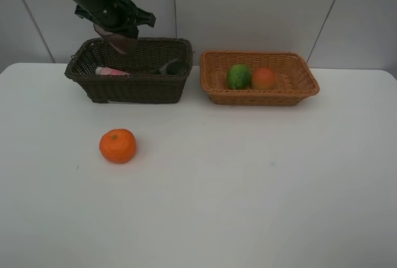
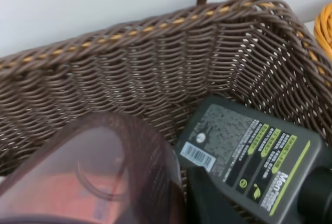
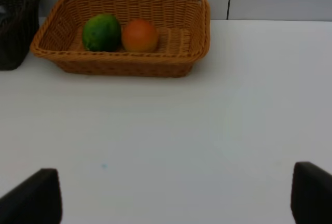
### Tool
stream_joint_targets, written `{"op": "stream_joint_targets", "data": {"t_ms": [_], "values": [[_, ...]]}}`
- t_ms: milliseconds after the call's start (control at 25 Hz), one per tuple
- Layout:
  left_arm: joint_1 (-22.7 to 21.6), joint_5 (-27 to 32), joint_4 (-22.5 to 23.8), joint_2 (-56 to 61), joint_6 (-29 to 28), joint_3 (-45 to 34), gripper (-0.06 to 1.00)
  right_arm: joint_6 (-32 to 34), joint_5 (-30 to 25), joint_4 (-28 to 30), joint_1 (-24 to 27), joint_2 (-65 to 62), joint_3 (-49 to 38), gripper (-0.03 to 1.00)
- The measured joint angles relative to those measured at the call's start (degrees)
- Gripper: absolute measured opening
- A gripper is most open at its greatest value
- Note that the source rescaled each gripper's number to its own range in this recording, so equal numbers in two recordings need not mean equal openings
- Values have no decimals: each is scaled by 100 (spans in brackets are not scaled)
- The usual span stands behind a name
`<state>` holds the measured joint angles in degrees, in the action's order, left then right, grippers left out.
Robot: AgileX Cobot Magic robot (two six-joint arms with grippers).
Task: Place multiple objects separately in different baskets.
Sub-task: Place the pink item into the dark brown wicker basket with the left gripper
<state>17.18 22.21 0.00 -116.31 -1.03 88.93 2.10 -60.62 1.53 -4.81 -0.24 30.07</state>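
Tabletop [image 1: 248,206] white beneath pale panelled walls [image 1: 248,7]; left hand [image 1: 118,31] grips purplish cup [image 2: 88,167], right hand [image 3: 171,195] gapes empty.

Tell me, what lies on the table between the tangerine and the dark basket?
Nothing: only bare white table lies between the tangerine and the dark basket, as the exterior high view shows.

White table [image 1: 248,206] with tangerine [image 1: 117,146], dark brown basket [image 1: 133,88] and orange-tan basket [image 1: 260,98].

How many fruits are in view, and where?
3. The green fruit and orange-red fruit sit side by side in the tan basket; the tangerine lies on the table. Part of the dark basket is hidden.
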Motion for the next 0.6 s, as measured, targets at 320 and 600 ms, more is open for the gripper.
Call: {"op": "stream_joint_targets", "data": {"t_ms": [320, 600], "values": [[43, -915, 0, -656, 18, 4, 0, 0, 0, 0, 0, 0, 0, 94], [43, -1497, 0, -1009, 18, 4, 0, 0, 0, 0, 0, 0, 0, 94]]}}
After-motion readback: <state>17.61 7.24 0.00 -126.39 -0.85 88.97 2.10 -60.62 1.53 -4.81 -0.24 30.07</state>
